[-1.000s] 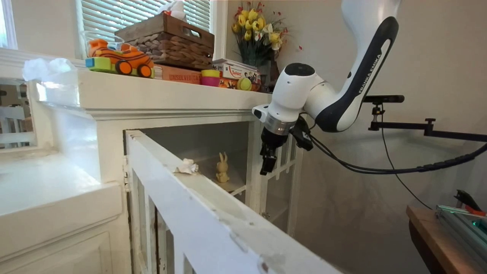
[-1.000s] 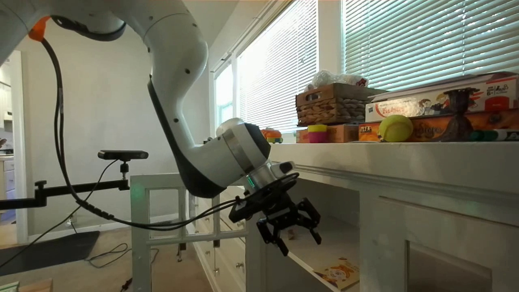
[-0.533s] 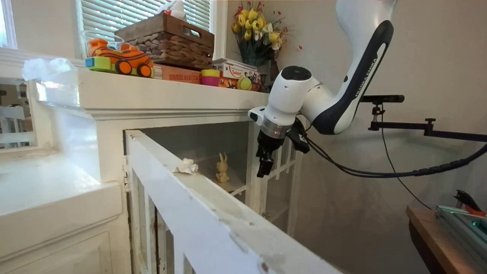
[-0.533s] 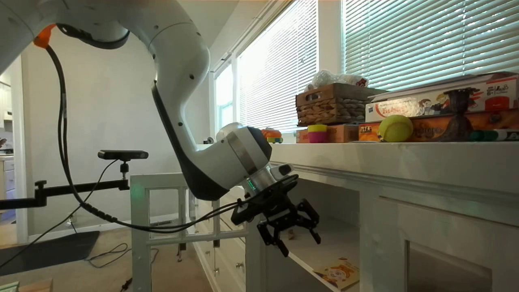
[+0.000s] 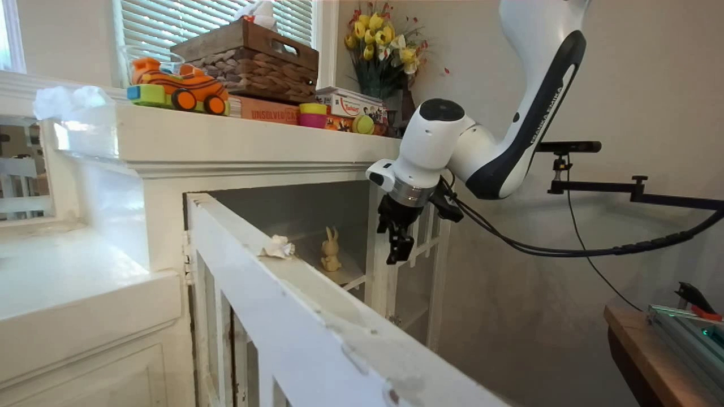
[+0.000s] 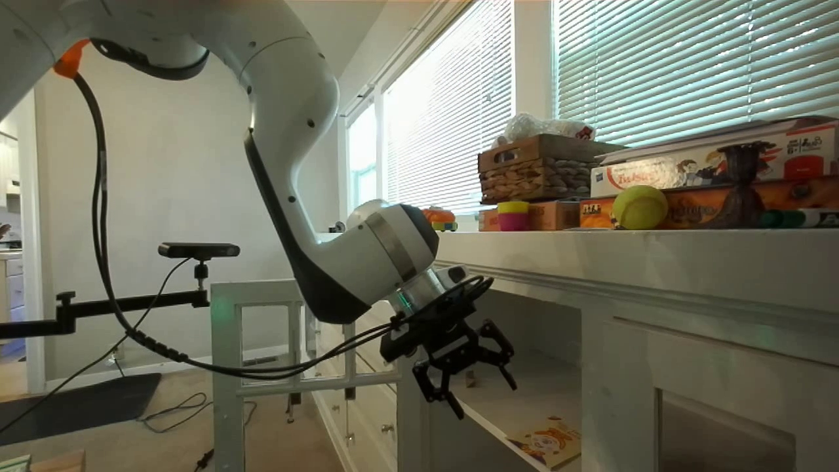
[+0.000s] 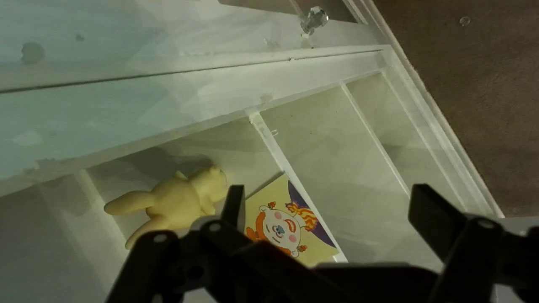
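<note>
Fingers point(image 7: 427, 219): hanging wide apart, holding nothing, pointing down near the shelf point(image 6: 544, 393)
Rabbit point(image 7: 177, 202): standing upright on that shelf, appearing left of the fingers in the wrist view, its long axis running roughly crosswise there
Picture card point(image 7: 278, 227): lying flat by the shelf's front edge, showing between the fingers, partly hiding behind one
Door point(image 5: 328, 322): standing open at one side
Ledge point(image 6: 629, 262): jutting above the shelf, probably limiting headroom, carrying a ball point(image 6: 640, 207) and basket point(image 6: 541, 174)

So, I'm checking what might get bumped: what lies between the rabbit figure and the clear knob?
A white cabinet post runs between the rabbit figure and the clear knob, as the wrist view shows.
</note>
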You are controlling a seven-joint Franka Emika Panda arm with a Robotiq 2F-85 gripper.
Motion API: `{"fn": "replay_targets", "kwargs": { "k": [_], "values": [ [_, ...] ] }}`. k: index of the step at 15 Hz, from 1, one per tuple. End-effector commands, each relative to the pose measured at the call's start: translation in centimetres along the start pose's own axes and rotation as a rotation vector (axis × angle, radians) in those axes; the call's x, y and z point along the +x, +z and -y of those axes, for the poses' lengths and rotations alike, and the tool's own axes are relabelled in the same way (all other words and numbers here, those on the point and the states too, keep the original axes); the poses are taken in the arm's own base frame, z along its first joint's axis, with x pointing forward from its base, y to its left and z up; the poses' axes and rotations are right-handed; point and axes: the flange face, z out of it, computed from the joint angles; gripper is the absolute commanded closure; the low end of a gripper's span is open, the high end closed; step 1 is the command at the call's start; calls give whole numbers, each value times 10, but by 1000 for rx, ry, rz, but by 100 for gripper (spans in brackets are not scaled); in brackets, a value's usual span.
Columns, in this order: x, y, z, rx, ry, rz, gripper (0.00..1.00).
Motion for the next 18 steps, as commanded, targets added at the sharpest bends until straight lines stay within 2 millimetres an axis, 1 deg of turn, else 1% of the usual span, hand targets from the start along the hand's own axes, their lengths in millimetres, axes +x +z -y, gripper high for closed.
{"fn": "replay_targets", "kwargs": {
  "k": [1,4,6,10,13,18],
  "values": [
    [6,8,-1,-64,-131,38,0],
    [11,17,-4,-130,-202,68,0],
    [16,24,-4,-158,-191,76,0],
    [19,39,11,-147,-74,95,0],
    [20,48,25,-136,45,105,0],
    [26,58,33,-172,270,108,0]
  ]
}}
